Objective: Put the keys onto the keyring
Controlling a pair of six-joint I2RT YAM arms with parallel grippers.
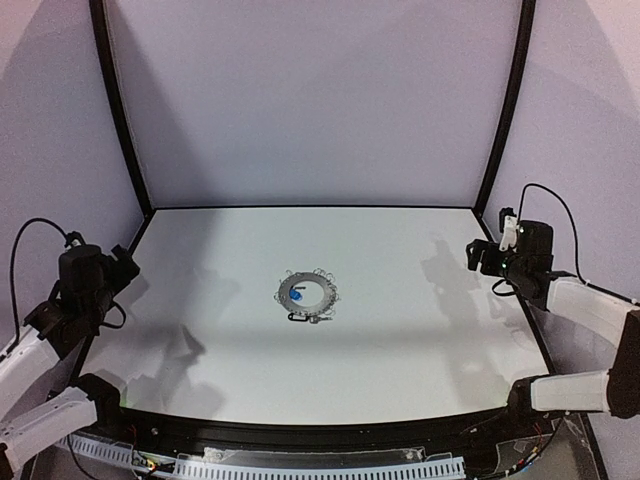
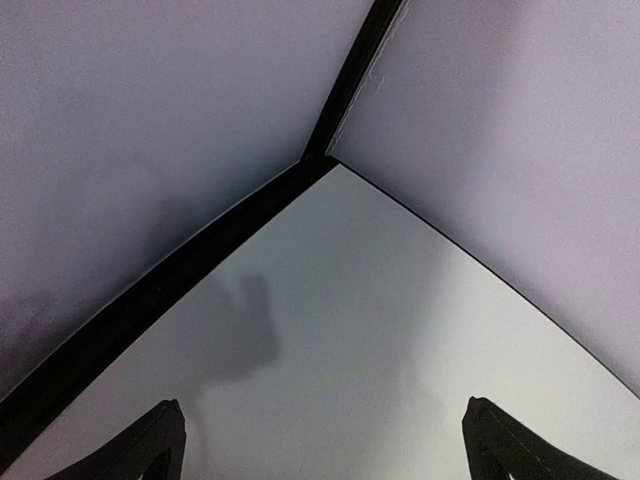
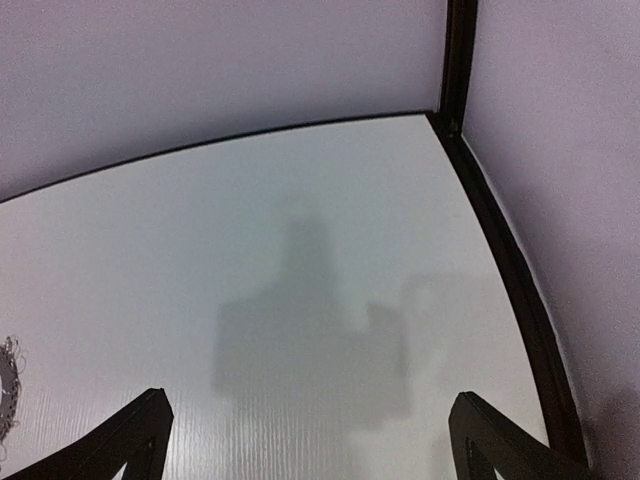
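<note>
Wide-open pose, nothing held yet.
We see left gripper (image 2: 322,410) and right gripper (image 3: 310,400) spread open at the table (image 1: 420,330) sides, likely clearing approach; keyring (image 1: 322,291) mid-table, blue-tagged key (image 1: 297,294) in its hole, black-tagged key (image 1: 300,318) at its near rim.

The keyring (image 1: 307,293) is showing dark grey with thin silvery wire clips, one key tag (image 1: 297,294) is glowing bright blue and the other tag (image 1: 299,317) is reading black, all against a table (image 1: 420,340) that is looking plain white with soft grey shadows. The walls (image 1: 320,100) are showing a pale, unpatterned lilac-grey, and black frame strips (image 1: 118,110) are edging them. The left arm (image 1: 25,365) and right arm (image 1: 585,300) are wearing white shells, while the left gripper (image 2: 325,404) and right gripper (image 3: 310,394) are showing matte black.
</note>
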